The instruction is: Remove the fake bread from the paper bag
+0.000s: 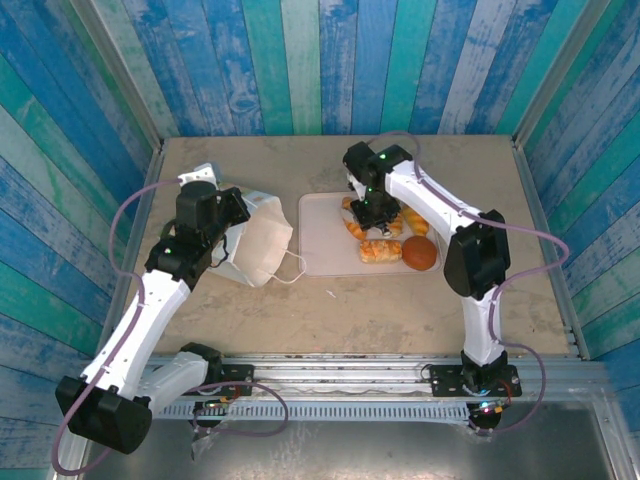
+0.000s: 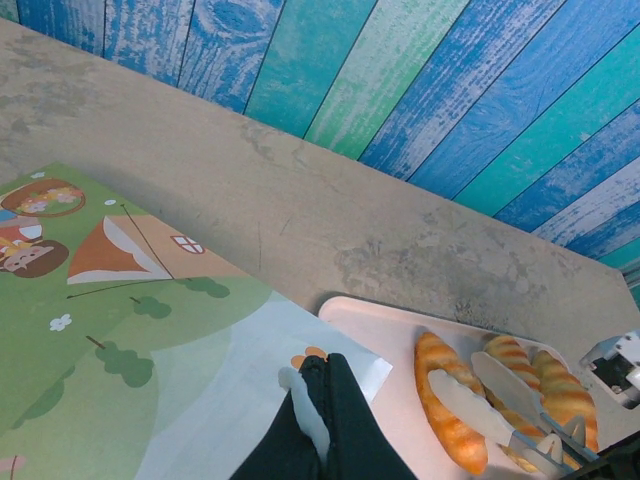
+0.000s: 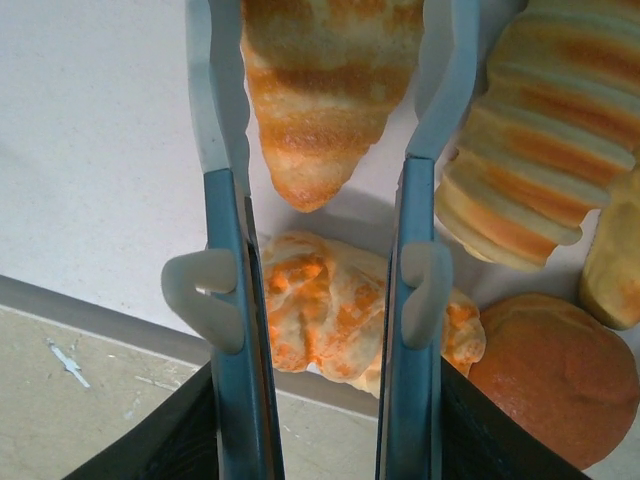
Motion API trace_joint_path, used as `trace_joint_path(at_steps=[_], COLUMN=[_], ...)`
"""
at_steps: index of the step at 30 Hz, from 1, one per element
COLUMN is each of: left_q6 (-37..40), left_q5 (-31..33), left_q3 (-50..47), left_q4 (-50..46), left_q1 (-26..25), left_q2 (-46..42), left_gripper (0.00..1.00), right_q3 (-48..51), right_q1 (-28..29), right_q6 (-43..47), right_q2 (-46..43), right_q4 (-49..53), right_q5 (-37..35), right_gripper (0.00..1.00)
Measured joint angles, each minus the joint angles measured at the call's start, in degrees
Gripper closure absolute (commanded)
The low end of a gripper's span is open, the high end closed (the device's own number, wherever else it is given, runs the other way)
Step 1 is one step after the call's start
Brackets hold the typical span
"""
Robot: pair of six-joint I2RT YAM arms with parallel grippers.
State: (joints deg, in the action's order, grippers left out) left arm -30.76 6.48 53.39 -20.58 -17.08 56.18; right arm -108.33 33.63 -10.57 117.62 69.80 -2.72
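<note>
The white paper bag [image 1: 258,243] lies on its side at the table's left, its green printed face [image 2: 110,340] turned up. My left gripper [image 1: 226,214] is shut on the bag's edge near its mouth [image 2: 315,378]. Several pieces of fake bread lie on the pale pink tray [image 1: 325,240]. Among them are a round brown bun [image 1: 420,254], an oval roll [image 1: 379,250] and ridged croissants [image 2: 447,405]. My right gripper [image 1: 377,214] hangs low over the tray, open. A croissant [image 3: 325,90] lies between its fingers [image 3: 222,150]. The inside of the bag is hidden.
Blue and green plank walls close in the table on three sides. Bare tabletop [image 1: 400,310] stretches in front of the tray and behind it. The bag's white cord handle [image 1: 293,272] trails toward the tray's left edge.
</note>
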Motion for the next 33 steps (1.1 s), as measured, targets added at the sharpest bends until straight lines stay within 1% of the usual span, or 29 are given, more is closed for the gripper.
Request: trace_joint_path(at_steps=[7,13,21,25,33], left_q6=[0.0,0.0,0.0,0.0,-0.1], left_q5=[0.0,0.0,-0.4,-0.4,-0.4], left_q3=[0.0,0.0,0.0,0.0,0.0], left_q4=[0.0,0.0,0.0,0.0,0.0], left_q1=[0.0,0.0,0.0,0.0,0.0], left_q2=[0.0,0.0,0.5,0.5,0.5], left_gripper=[1.00,1.00,1.00,1.00,1.00], right_q3=[0.5,1.5,1.6,2.1,2.1], right_q1=[0.0,0.0,0.0,0.0,0.0], right_q6=[-2.9,-3.7,-0.9,0.9,1.5], right_q2=[0.0,0.0,0.0,-0.1,-0.2], right_q4=[0.2,0.2,0.2,0.5,0.8], right_q5=[-2.7,-3.2,-3.1,-3.1,-3.6], right_gripper=[0.53,0.54,0.57,0.57,0.57])
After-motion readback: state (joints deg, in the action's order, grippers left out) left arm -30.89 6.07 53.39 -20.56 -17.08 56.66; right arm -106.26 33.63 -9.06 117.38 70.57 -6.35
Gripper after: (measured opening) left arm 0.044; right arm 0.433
